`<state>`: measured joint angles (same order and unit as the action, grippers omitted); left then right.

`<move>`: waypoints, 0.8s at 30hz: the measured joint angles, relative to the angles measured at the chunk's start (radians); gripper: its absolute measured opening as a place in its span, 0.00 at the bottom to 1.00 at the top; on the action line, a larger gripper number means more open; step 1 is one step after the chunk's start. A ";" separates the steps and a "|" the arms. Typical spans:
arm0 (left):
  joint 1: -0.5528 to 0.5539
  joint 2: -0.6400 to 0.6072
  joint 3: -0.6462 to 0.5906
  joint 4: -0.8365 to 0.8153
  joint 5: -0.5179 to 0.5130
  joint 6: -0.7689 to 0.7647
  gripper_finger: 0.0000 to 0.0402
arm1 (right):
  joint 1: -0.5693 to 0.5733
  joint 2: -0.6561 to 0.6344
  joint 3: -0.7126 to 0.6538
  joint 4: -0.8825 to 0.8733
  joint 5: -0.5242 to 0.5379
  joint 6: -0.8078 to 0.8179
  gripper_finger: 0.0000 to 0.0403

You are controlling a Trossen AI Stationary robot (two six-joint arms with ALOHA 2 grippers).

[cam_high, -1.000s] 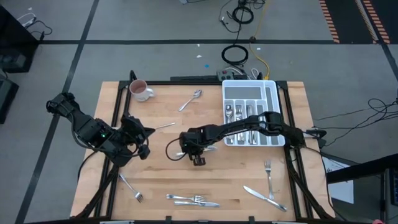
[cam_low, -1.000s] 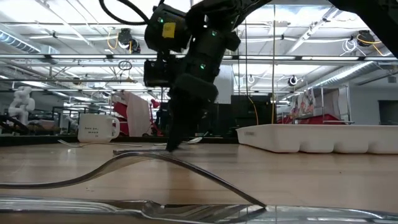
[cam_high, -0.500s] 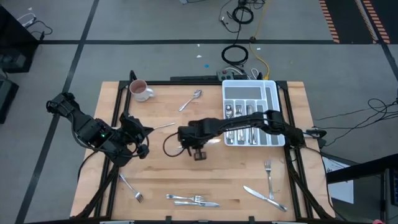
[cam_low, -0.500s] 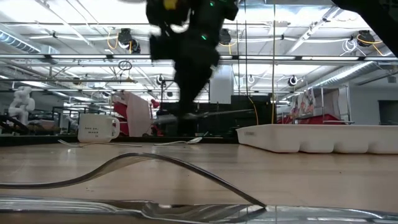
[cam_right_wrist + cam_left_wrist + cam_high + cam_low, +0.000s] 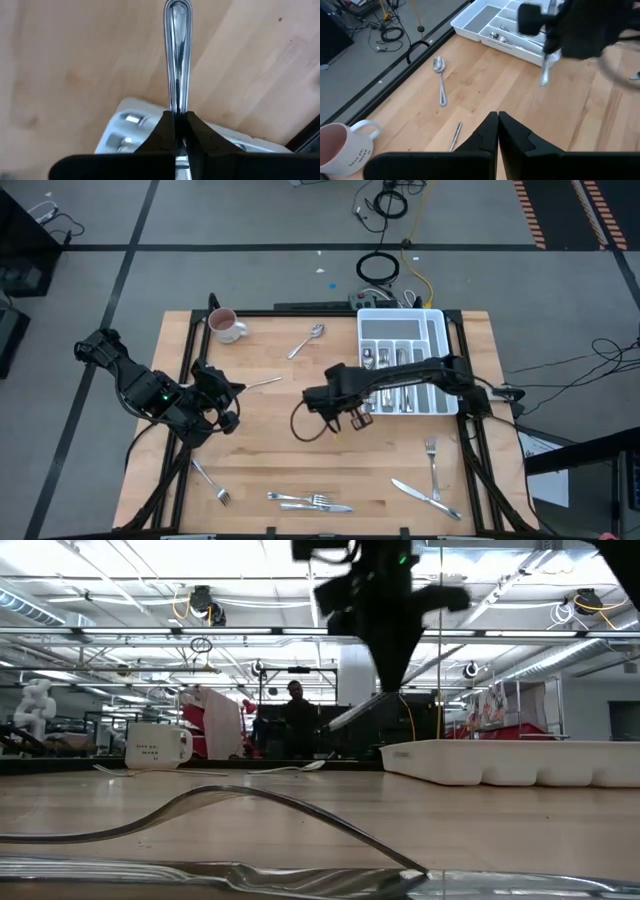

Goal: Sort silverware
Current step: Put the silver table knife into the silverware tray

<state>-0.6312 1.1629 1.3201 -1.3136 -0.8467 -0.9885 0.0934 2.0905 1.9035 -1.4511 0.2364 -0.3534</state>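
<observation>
My right gripper (image 5: 349, 411) hangs over the table's middle, left of the white tray (image 5: 437, 340), and is shut on a slim silver piece of silverware (image 5: 177, 60). That piece also shows in the low view (image 5: 350, 713) and in the left wrist view (image 5: 545, 74). My left gripper (image 5: 226, 396) is shut and empty at the table's left, high over the wood (image 5: 498, 131). Loose silverware lies flat on the table: a spoon (image 5: 307, 340), a fork (image 5: 211, 482), and a fork (image 5: 432, 455). My right gripper pinches the piece's shaft (image 5: 177, 107) between its two fingers, which lie along it. The rounded handle end (image 5: 177, 9) sticks out past the fingertips. The piece (image 5: 350, 713) is lifted clear of the table and hangs slanting below the gripper. Its other end is hidden by the fingers.
A white mug with a pink inside (image 5: 226, 326) stands at the far left. The tray holds several pieces (image 5: 385, 362). A fork handle (image 5: 264, 383) lies by my left gripper. More pieces (image 5: 310, 501) and a knife (image 5: 425, 494) lie along the near edge.
My right gripper has risen from the table with the piece of silverware and gone toward the table's right edge, toward the tray. The piece is now lifted clear and hangs slanting.
</observation>
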 joint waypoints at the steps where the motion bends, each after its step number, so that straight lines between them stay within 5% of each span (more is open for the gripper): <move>1: 0.000 0.000 0.000 0.000 0.000 -0.001 0.04 | 0.006 -0.025 -0.015 -0.007 -0.002 -0.009 0.00; 9: 0.000 0.000 0.000 0.003 -0.045 -0.001 0.04 | 0.023 -0.338 -0.354 -0.008 -0.001 -0.114 0.00; 15: 0.001 0.000 0.000 0.006 -0.084 -0.002 0.04 | 0.023 -0.559 -0.617 -0.042 0.051 -0.352 0.00; 24: 0.003 0.000 0.000 0.022 -0.117 -0.078 0.04 | -0.036 -0.690 -0.841 -0.030 0.126 -0.639 0.00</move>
<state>-0.6277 1.1625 1.3201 -1.2915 -0.9634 -1.0661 0.0576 1.4002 1.0627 -1.4810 0.3621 -0.9927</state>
